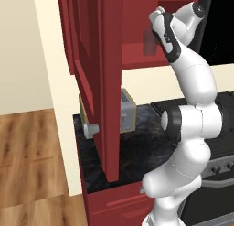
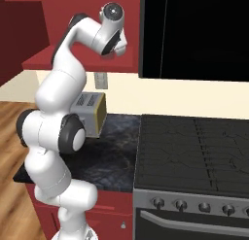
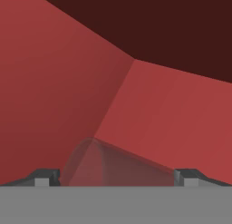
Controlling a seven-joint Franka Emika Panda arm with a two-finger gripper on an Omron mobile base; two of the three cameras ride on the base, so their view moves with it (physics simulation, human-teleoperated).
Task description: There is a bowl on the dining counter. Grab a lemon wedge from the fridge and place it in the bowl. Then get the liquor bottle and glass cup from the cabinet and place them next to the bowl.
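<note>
Inside the red cabinet (image 1: 137, 53) stands the glass cup (image 1: 149, 42), between the spread tool (image 3: 115, 178) tips.

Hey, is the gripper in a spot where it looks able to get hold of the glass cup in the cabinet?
Probably yes. The gripper is open inside the cabinet, and the glass cup stands between its fingertips with nothing in between.
</note>
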